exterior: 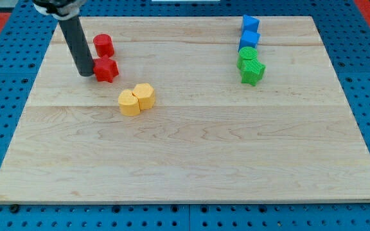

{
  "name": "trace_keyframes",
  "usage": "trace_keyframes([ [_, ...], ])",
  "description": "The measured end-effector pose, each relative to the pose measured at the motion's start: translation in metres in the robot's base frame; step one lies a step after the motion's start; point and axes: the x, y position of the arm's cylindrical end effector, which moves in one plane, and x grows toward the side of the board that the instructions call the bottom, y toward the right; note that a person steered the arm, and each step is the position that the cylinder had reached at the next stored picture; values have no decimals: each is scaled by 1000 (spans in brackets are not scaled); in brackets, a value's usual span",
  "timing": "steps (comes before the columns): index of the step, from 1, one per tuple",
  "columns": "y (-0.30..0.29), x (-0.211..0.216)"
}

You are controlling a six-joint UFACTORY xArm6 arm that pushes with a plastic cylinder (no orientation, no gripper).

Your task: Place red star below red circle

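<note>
The red star lies on the wooden board near the view's top left. The red circle sits just above it, no gap between them. My dark rod comes down from the view's top left, and my tip rests on the board at the red star's left side, touching it or nearly so.
Two yellow blocks sit touching each other, below and to the right of the red star. At the view's top right, two blue blocks stand above two green blocks in a column. The board's left edge is near my tip.
</note>
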Motion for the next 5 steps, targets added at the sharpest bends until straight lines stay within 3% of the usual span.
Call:
trace_keyframes([
  [1,17,19],
  [3,98,16],
  [4,115,0],
  [5,89,-5],
])
